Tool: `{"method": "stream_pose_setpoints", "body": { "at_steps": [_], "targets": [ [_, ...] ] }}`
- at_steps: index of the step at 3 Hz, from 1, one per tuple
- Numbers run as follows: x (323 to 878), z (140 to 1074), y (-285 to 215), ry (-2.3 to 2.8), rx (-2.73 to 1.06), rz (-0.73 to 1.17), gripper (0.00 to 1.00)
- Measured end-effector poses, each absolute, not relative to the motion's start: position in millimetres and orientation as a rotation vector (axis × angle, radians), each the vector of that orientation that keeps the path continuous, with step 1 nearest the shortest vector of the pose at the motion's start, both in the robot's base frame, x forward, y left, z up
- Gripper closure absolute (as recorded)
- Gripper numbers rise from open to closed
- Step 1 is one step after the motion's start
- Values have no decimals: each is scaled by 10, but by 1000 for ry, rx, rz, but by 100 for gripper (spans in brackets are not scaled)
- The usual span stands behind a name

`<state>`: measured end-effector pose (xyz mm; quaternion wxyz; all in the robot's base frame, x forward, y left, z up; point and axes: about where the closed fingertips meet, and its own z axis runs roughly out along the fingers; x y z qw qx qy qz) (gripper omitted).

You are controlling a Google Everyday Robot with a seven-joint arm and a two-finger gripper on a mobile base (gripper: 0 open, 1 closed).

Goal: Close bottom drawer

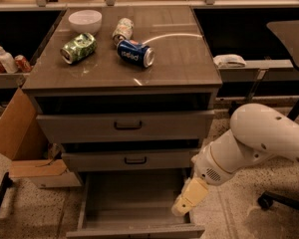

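Boxy grey-brown laminate bottom drawer (132,198) open; cream gripper (184,205) by its side wall, grip unclear.

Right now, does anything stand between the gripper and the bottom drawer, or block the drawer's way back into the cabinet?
Nothing visible does. The gripper hangs at the right side of the open bottom drawer, near its front panel, with no object between them. No object shows inside the drawer that could catch on its way in.
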<state>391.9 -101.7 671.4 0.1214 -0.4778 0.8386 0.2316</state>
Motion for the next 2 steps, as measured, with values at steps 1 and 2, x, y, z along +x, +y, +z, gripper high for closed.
{"method": "stream_pose_setpoints", "body": {
  "at_steps": [1,2],
  "targets": [
    [3973,6107,-1069,2430,-1501,657,0],
    [4038,5506,-1157,2390,-1549,725,0]
  ]
}}
